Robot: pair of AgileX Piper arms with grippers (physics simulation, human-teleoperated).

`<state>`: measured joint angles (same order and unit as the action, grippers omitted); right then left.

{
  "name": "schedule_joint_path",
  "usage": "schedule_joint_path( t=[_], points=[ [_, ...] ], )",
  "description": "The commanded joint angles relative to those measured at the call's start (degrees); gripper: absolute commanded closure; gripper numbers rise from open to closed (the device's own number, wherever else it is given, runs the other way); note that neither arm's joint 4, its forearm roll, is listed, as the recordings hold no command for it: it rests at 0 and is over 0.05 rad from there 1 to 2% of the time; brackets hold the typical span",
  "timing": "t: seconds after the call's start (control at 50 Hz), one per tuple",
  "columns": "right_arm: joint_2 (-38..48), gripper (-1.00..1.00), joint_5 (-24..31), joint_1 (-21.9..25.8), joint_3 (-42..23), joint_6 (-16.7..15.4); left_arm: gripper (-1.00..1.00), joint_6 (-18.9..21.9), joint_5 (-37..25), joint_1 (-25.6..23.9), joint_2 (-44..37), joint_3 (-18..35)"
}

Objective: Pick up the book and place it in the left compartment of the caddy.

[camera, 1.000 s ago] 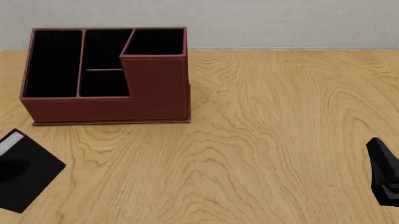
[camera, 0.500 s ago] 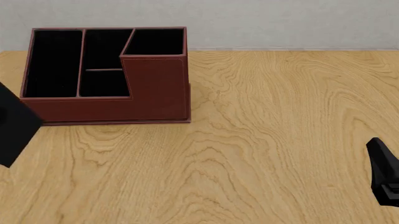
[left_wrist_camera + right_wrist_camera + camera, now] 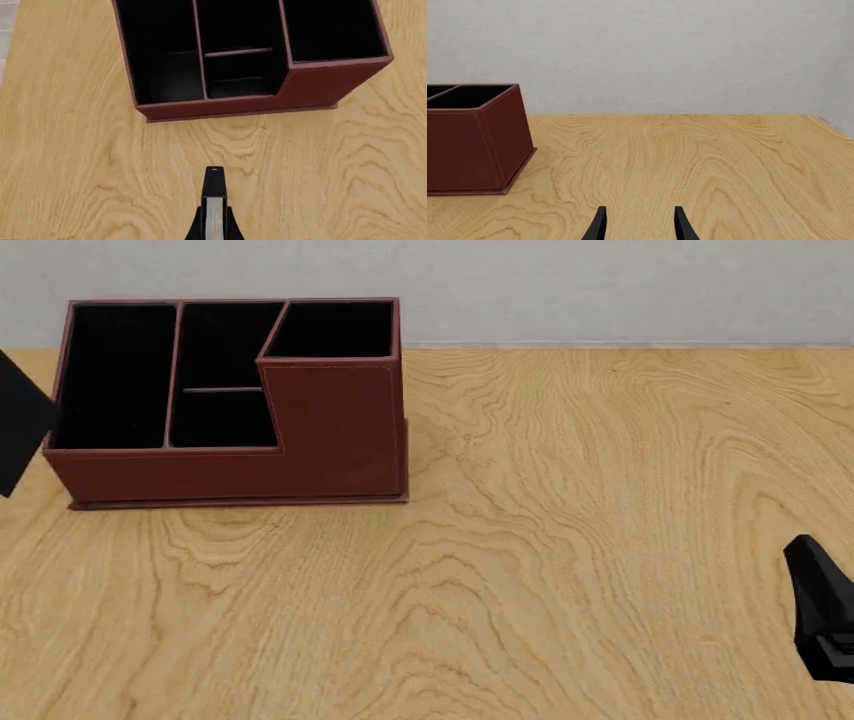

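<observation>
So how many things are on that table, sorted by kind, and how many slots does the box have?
Books: 1, the book, held edge-on in the left end effector
Organizer boxes: 1, the caddy, with 4 slots
End effectors: 2, counting the right end effector
Total: 4

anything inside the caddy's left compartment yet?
No. The left compartment of the caddy shows only black lining in the left wrist view. The book is edge-on in the left gripper, outside.
</observation>
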<state>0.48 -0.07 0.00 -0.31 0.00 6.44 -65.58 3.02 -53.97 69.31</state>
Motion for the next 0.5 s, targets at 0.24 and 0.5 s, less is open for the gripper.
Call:
schedule_joint_path(
  t=[0.24,0.5],
  points=[
    [-0.14,-1.0,0.09,0.01,0.02,0.0,1.0,-1.14,4.21,4.75,-9.42,7.02],
    [-0.14,-1.0,0.09,0.0,0.02,0.01,1.0,-0.21,7.61,5.85,-14.06,7.56]
  ],
)
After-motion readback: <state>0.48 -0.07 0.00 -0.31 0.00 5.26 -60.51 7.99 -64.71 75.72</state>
